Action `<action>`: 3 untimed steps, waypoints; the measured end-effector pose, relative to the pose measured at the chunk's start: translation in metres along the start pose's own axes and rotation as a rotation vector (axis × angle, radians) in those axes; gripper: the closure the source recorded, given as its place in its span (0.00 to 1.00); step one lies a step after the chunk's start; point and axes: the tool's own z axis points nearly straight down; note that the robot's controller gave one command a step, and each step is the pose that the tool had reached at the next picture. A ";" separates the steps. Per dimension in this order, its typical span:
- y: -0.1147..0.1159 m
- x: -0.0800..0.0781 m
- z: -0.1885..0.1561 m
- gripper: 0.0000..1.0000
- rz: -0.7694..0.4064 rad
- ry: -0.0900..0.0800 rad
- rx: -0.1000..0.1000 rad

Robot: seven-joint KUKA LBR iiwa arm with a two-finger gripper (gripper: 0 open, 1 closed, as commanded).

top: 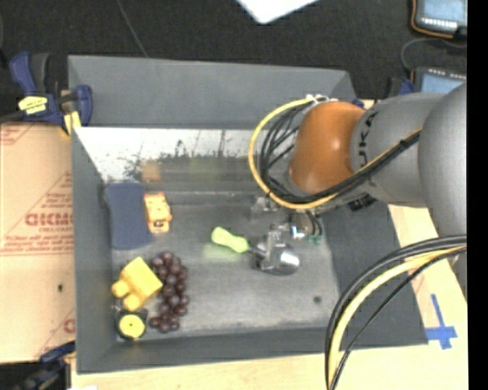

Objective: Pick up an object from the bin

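Note:
My gripper (276, 254) hangs low over the right half of the bin floor, under the orange cover. A small light green piece (228, 240) lies just left of it, reaching right up to the metal fingertips. Nothing shows between the fingers.
A dark blue cloth (127, 214) lies at the left, with a small yellow toy vehicle (157, 212) beside it. In the front left corner sit a yellow block toy (137, 283), a bunch of dark purple grapes (171, 292) and a yellow round piece (131, 326).

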 end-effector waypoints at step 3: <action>0.002 0.015 -0.110 1.00 -0.183 0.002 0.000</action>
